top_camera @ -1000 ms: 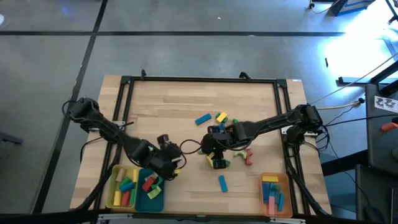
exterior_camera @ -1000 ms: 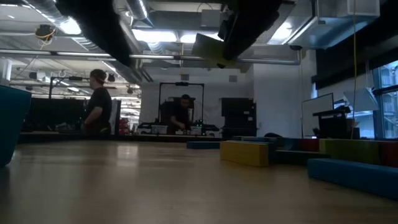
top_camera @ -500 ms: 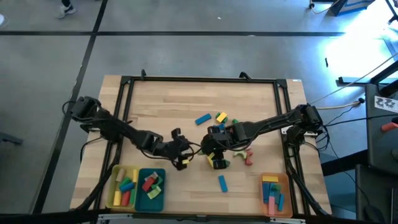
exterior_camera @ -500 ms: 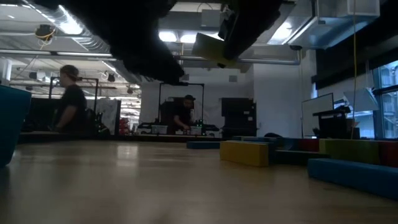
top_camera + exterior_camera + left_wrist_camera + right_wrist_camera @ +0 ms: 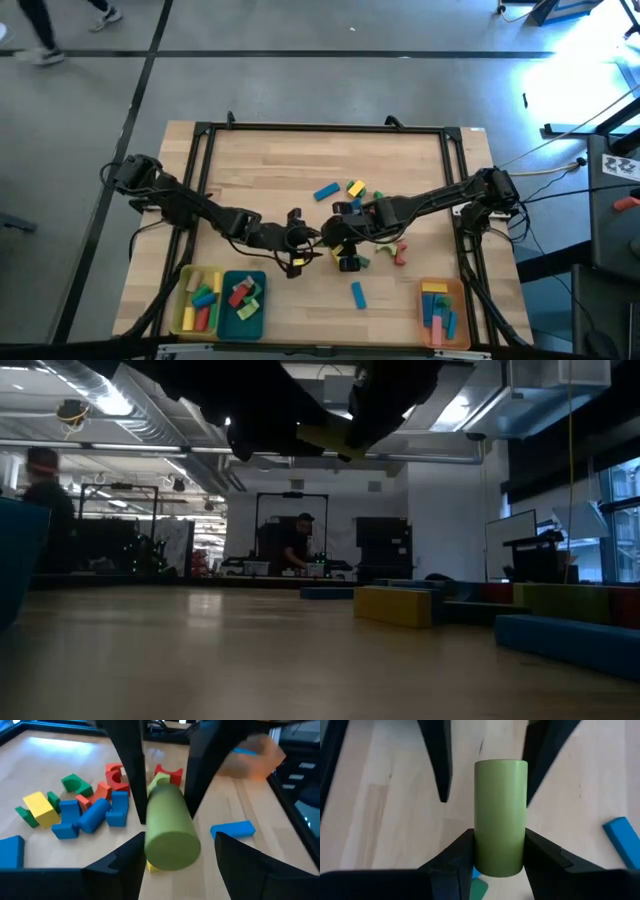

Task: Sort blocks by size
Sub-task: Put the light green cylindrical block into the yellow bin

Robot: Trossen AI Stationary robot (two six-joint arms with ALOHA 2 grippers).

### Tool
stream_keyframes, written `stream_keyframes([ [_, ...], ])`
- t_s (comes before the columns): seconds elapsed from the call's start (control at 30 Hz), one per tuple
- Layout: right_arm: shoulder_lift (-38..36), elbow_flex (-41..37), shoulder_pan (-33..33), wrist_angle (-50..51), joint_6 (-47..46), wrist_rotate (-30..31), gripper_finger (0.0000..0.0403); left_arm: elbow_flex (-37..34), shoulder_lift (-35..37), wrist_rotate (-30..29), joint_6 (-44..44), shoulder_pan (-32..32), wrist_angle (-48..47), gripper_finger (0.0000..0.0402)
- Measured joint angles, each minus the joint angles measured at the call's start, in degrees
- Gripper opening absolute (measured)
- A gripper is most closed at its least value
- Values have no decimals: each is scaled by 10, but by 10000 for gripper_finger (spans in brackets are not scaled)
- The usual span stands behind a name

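An olive-green cylinder block hangs above the middle of the table with my right gripper shut on it. My left gripper is open and faces it from the table's left. Its fingers stand on either side of the cylinder's free end; I cannot tell whether they touch it. In the high view the two grippers meet at the table's middle: left, right. Loose blocks lie on the table beyond them. My right gripper pinches the cylinder's round sides between its two fingers, at the end farther from the left arm. The fingers come from above, slanting down, and lie across it. The cylinder is lifted clear of the table, its free end toward my left gripper.
A yellow tray and a teal tray with blocks stand at the near left, an orange tray with blocks at the near right. Single blue blocks and a red one lie around the grippers. People stand in the room behind.
My left gripper has gone from above the teal tray toward the table's right and far side, up to the right gripper, tipping from pointing steeply down to nearly level. It stays open and now flanks the cylinder. A person in the background has walked to the left.
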State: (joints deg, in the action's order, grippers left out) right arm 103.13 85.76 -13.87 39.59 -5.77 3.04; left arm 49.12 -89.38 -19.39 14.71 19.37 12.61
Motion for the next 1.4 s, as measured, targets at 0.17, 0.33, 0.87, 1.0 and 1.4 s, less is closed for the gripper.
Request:
stream_keyframes([
  [0.17, 0, 0, 0, -3, 0, -11, 142, 0, 0, 0, 16, -10, 3, 210],
  [0.33, 0, 0, 0, -21, -1, -11, 143, 0, 0, 0, 19, -15, 19, 210],
  [0.87, 0, 0, 0, -19, -3, -11, 143, 0, 0, 0, 34, -13, 1, 115],
  [1.0, 0, 0, 0, -19, -3, -11, 143, 0, 0, 0, 33, -13, 1, 116],
  [1.4, 0, 0, 0, -22, -1, -11, 143, 0, 0, 2, 16, -6, 15, 136],
])
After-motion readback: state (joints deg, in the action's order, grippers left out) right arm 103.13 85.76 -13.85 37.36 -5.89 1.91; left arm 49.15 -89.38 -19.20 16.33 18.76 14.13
